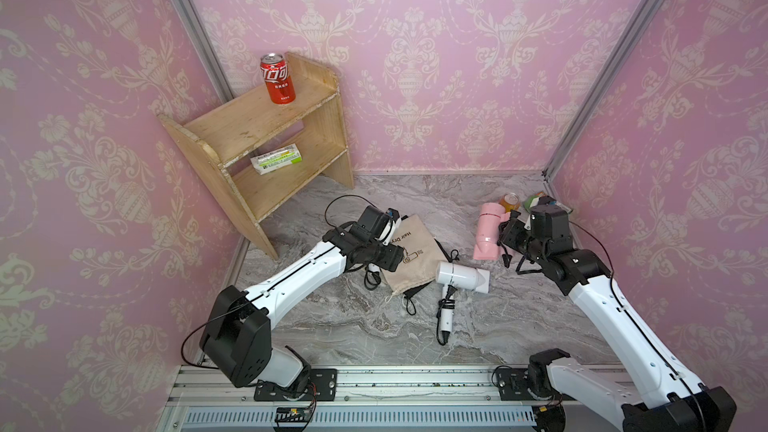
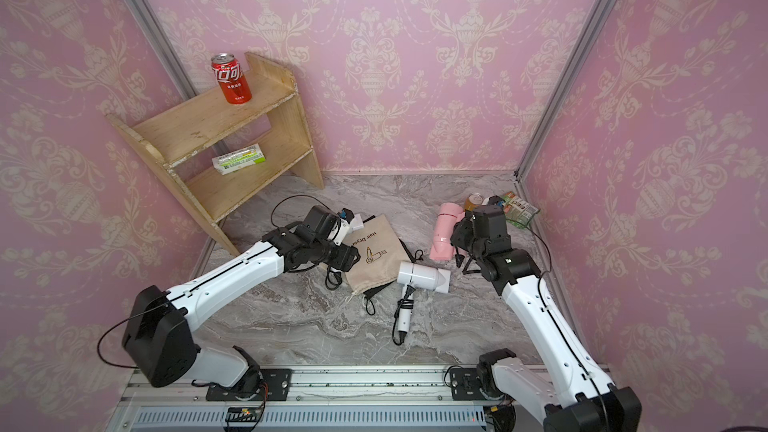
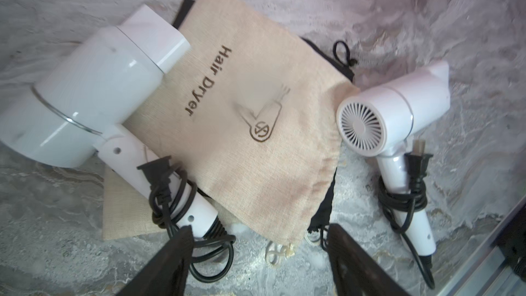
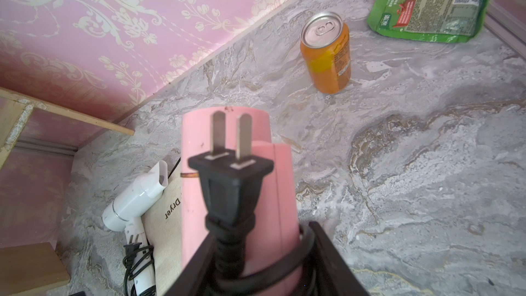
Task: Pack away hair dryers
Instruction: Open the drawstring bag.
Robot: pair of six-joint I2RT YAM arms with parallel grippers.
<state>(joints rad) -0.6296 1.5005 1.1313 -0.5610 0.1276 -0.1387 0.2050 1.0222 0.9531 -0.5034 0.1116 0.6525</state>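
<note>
Pink wallpaper with cream urns walls in a grey marbled tabletop point(image 1: 353, 326). At its middle lies a beige cloth drawstring pouch point(image 1: 409, 255) printed "Hair Dryer".

Three hair dryers are in view, two white and one pink. Each has a short glossy barrel, a slim handle and a black cord wound round the handle.
- The first white plastic hair dryer point(image 3: 85, 101) lies at the pouch's left edge, with its flat nozzle resting on the cloth.
- The second white plastic hair dryer point(image 1: 459, 276) lies just beside the right corner of the pouch's gathered mouth and shows a round rear grille.
- The pink plastic hair dryer point(image 1: 490, 230) is well to the right of the pouch. The right end effector point(image 4: 256, 252) is clamped on its cord-wrapped handle, and the two-pin plug stands up in front.

The left end effector point(image 3: 259, 234) hangs over the pouch's mouth end, jaws apart and released.

One black cloth pouch point(image 3: 323, 203) lies under the beige one, and a second strip of beige cloth shows beneath the first dryer's handle.

There are two cans:
- a red soda can point(image 1: 277, 78) on the one wooden two-tier shelf point(image 1: 257, 118), far left of the pouch
- an orange drink can point(image 4: 327, 55) far right of the pouch, near one green foil packet point(image 4: 432, 4)

One green-and-white carton point(image 1: 276, 158) lies on the lower shelf.
</note>
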